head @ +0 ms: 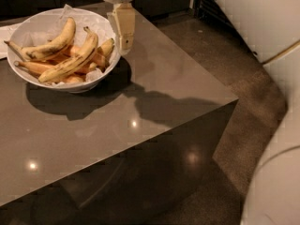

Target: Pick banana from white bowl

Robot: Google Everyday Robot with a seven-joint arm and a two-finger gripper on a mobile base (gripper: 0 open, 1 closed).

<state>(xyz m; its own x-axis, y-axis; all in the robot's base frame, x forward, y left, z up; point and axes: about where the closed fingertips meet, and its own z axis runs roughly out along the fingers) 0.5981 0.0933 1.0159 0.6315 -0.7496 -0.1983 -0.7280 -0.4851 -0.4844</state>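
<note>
Gripper (123, 50) hangs just right of the bowl (35, 27), above the table (154, 102), holding nothing. Can't tell if it's open or closed. Banana (70, 62) lies on top of the pile, stem toward the gripper. Likely light, soft and easily bruised. Grab mid-body across the width with gentle squeeze.

Glossy grey-brown table (93, 139) filling left half, light spots glinting on top. Dark shadow (173, 109) stretching toward right corner. White sheet (3, 41) lying at far left edge. Orange bananas (31, 67) lying low in fruit pile. Speckled floor (243, 93) running along right. Dark grille (208, 3) standing far right. Gripper (123, 39) hanging over far side of table.
</note>
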